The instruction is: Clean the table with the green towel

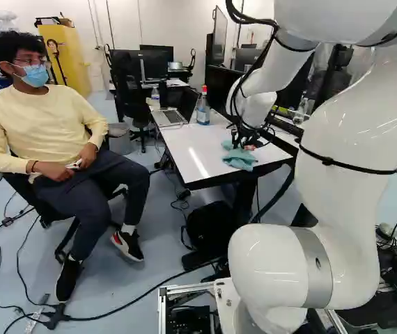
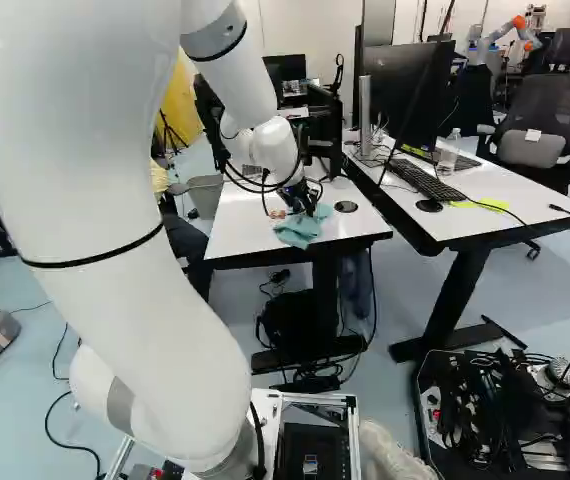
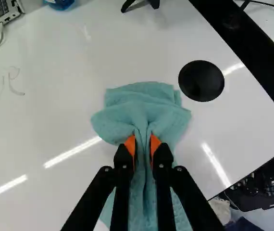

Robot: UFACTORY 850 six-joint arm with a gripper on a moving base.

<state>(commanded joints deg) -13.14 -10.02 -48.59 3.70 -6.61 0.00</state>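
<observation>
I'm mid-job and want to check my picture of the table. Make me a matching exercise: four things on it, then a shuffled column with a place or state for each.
Things:
1. Green towel
2. Black disc
3. Bottle
4. Scribbled marks

Places and states:
A. Red-capped, standing beside the laptop
B. Drawn on the white tabletop, on the laptop side of the towel
C. Pinched in the claw
D. Flat, between the towel and the tabletop's edge

Right pairs: 1-C; 2-D; 3-A; 4-B
</observation>
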